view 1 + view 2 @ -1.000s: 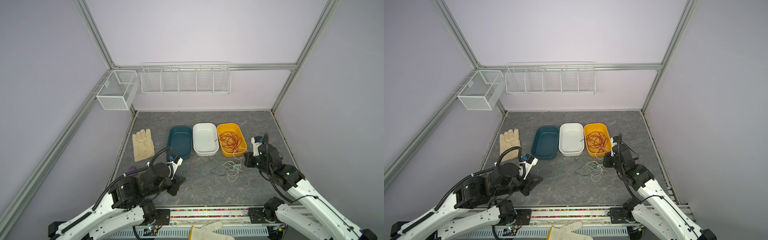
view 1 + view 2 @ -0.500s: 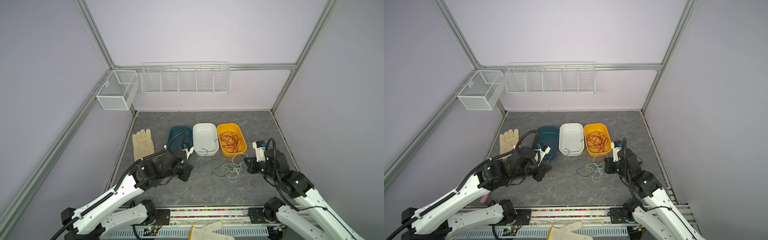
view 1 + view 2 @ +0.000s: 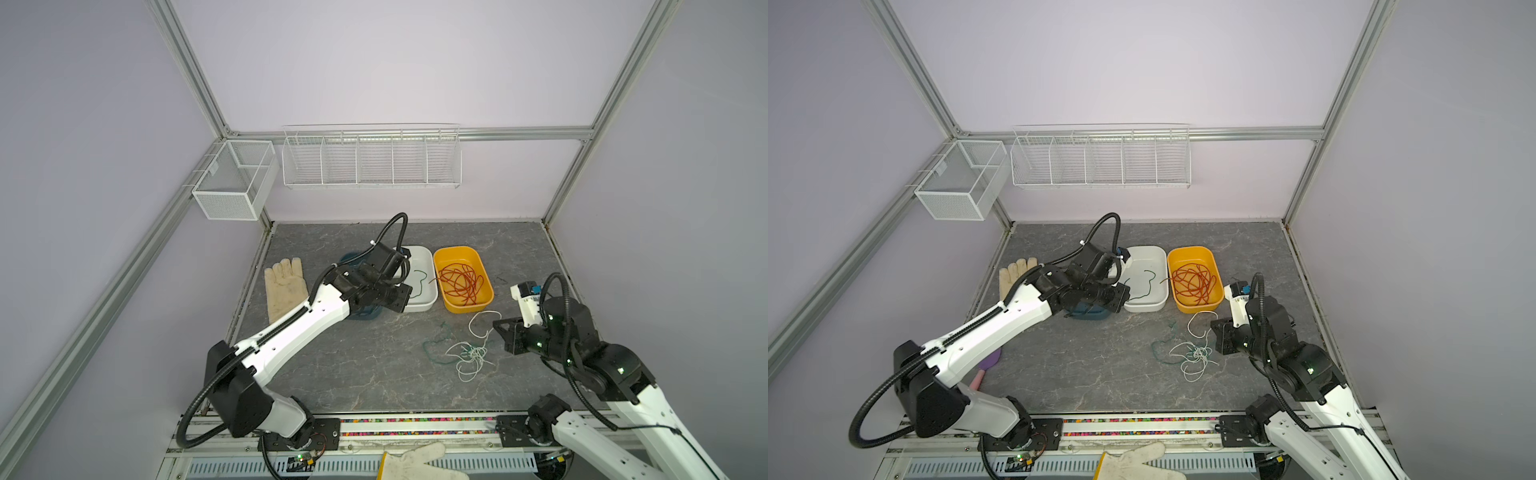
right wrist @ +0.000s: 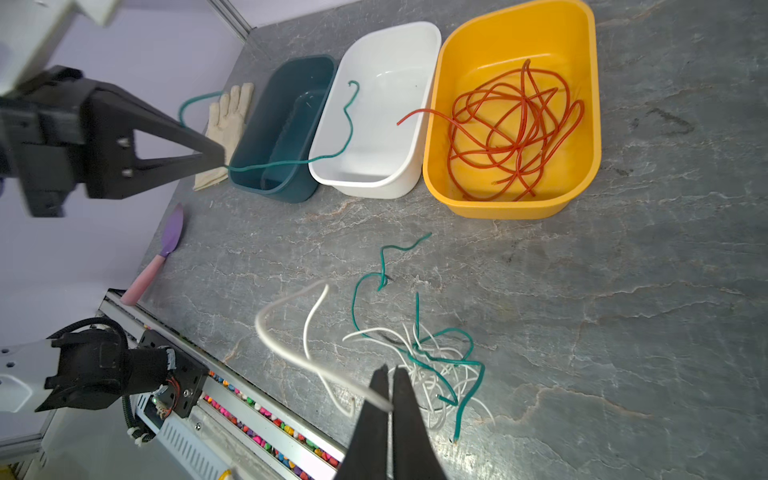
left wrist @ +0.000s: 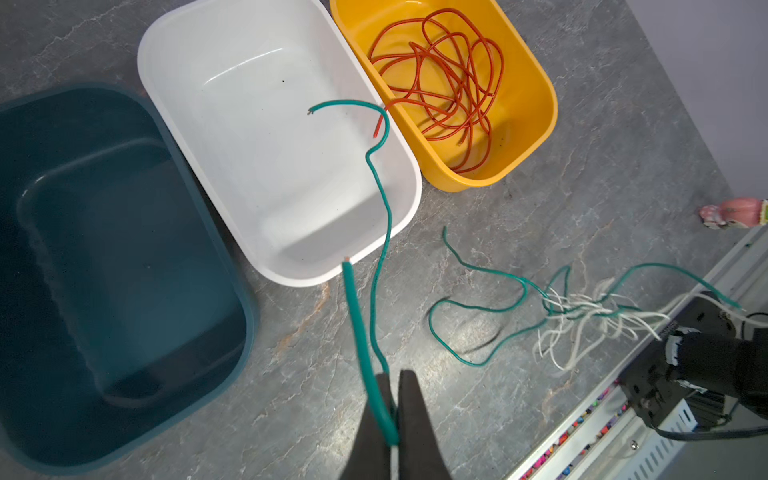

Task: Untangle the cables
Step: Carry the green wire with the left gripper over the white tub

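Both clamped: left gripper (image 5: 395, 378) pinches the green cable (image 5: 356, 316), right gripper (image 4: 390, 370) the white cable (image 4: 259, 326). I see those pinches only in wrist views; top views can't resolve them.

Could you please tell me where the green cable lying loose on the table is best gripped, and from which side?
I would grip the green cable on its free tail, the stretch nearest the yellow bin. It seems to lie flat on the table there, clear of the white strands that cross its other end, so come from straight above with the jaws across the wire.
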Motion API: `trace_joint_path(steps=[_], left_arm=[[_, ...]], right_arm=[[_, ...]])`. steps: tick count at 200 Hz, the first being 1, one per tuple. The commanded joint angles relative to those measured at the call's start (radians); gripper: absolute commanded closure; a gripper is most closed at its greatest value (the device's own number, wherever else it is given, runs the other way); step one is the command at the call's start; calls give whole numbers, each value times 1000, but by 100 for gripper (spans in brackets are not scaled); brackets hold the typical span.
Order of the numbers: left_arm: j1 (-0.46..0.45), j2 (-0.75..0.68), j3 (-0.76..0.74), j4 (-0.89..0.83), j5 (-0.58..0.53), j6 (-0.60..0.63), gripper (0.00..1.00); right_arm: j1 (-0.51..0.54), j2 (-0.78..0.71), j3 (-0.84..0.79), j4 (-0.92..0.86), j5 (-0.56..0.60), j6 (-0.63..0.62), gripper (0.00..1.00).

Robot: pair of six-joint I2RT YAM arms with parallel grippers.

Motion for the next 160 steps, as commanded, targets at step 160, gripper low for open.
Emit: trace_joint_path(steps=[160], left_arm=[[90, 482, 335, -91, -86, 20, 100]], right_arm=[[-2, -154, 0, -130, 36, -126, 94]])
